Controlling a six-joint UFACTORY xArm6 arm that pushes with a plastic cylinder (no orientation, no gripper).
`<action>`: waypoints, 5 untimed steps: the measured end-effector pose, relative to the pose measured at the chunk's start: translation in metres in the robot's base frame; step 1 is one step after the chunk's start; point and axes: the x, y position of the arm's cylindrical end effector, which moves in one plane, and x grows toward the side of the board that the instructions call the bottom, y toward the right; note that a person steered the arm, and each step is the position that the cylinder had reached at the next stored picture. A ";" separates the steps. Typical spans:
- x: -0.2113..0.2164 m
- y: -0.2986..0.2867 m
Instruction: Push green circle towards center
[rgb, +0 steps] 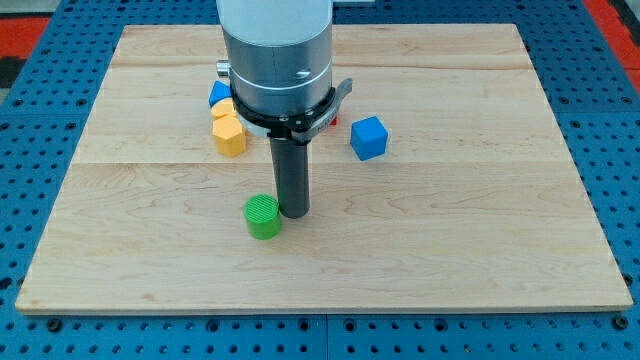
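Green circle: a short green cylinder (263, 216) with a ridged top stood upright on the wooden board (480, 240), a little toward the view's left and bottom of the board's middle
How it would handle: I judged it light, rigid and not fragile; its flat base looked likely to slide readily on the smooth wood, and its round wall likely to roll off to one side under an off-centre push
Where to take hold: nothing could grasp it; I reckoned contact belonged low on the side wall facing away from the centre, toward the view's left and bottom, in line with the block's middle
My tip: the rod's lower end (294, 214) sat just beside the green circle on the view's right, touching or nearly so; I could not tell which
Grasp state: my arm carried no gripper, only the bare rod, so nothing was clenched or held
Position problem: my tip lay on the centre side of the block, so I judged it had to go round first
Other blocks: two yellow blocks (228, 130) and a blue block (219, 93) clustered toward the view's top left, a blue cube (368, 138) to the top right, a sliver of red (331, 121) behind the arm, all well apart from the green circle
Surroundings: a blue perforated table (40, 120) ringed the board
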 end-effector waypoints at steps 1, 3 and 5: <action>-0.023 0.039; 0.027 0.072; 0.047 0.072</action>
